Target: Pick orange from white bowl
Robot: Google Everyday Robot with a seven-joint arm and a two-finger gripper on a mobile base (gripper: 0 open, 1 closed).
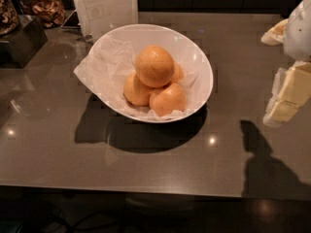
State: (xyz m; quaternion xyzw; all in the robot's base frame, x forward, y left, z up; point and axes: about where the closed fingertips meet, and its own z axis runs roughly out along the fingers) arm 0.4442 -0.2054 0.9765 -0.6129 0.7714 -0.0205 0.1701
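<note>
The orange (154, 66), the largest of four round fruits, sits on top of the pile in the white bowl (197, 52), roughly at the bowl's middle and resting on the three smaller oranges beneath it. One of those smaller oranges (167, 99) lies at the front of the bowl, another (136, 90) is to its left, and the third (178, 73) shows only as a sliver behind the big fruit on the right. Crinkled white paper (104, 64) lines the bowl and spills over its left rim in a point. The bowl stands on a glossy grey-brown bench (58, 144) and throws a dark shadow (146, 137) onto the surface in front of it and to the left. The end effector (275, 74) is at the right edge of the view, well apart from the bowl and at about the bowl's height in the picture. Its two pale fingers, one upper (273, 32) and one lower (289, 93), are spread wide with nothing between them. Its shadow (262, 164) falls on the bench below it, toward the front right corner. Behind the bowl an upright white card (109, 6) stands just beside the far rim. At the far left a dark block (22, 40) rests on the bench, with a container of brown pieces (46, 8) behind it. Small bright points of light reflect off the bench near the bowl.
</note>
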